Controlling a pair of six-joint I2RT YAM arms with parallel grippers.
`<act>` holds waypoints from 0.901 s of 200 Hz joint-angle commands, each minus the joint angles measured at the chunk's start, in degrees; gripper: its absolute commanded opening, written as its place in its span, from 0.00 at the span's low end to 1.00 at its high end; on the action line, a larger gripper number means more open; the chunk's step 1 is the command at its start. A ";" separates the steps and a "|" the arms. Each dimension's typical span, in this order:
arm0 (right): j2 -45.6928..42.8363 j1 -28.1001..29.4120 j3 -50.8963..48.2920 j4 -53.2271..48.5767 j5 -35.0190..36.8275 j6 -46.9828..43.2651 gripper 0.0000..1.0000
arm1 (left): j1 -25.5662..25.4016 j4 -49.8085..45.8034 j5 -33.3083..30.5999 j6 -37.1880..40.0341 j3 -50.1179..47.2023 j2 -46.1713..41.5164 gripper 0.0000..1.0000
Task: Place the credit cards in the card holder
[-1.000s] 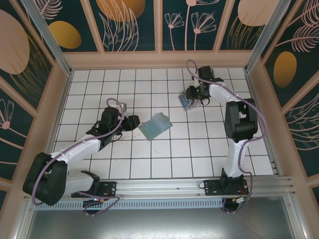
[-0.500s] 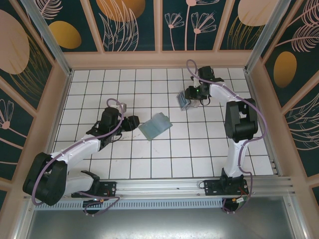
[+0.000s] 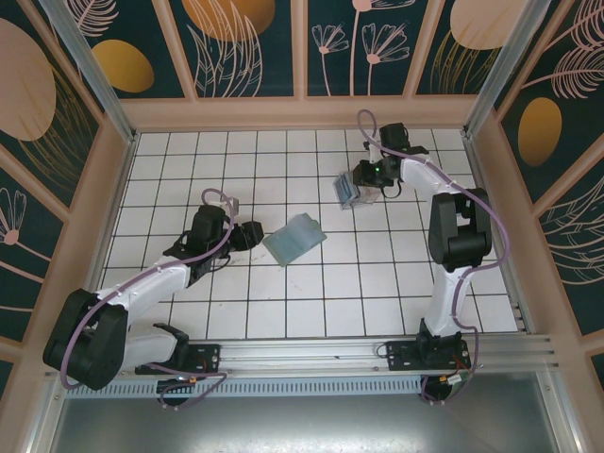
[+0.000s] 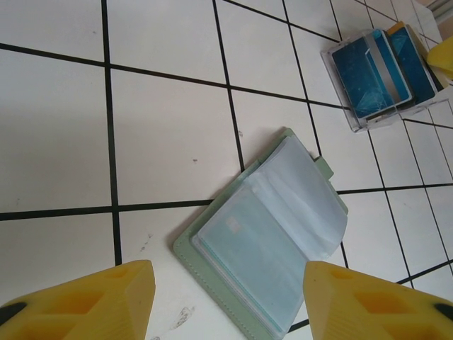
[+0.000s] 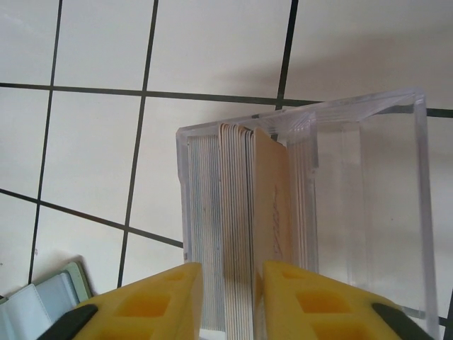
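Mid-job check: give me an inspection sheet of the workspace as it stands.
Surface: white tiled table, dark grid lines, faint smudges near the card holder.
Job's things: card holder lies open, pockets up; credit cards packed in a clear box.
Clutter: nothing seen.
Grippers: left gripper open, just left of the card holder; right gripper straddles some cards in the box, grip unclear.
Cables: purple cable looped along each arm, not touching the cards or card holder.
Surroundings: wood-framed patterned walls; metal rail at the near edge.
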 commanded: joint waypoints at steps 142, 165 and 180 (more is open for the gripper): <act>-6.78 0.23 -2.47 1.43 13.41 4.83 0.00 | 0.30 0.52 0.65 0.51 -0.35 1.07 0.59; -11.09 0.18 -5.24 4.42 16.01 6.40 0.00 | 0.30 0.90 1.89 -0.39 -0.99 1.00 0.59; -14.62 0.21 -7.82 6.77 16.11 7.79 0.00 | 0.30 2.06 4.48 -1.76 -2.13 1.26 0.58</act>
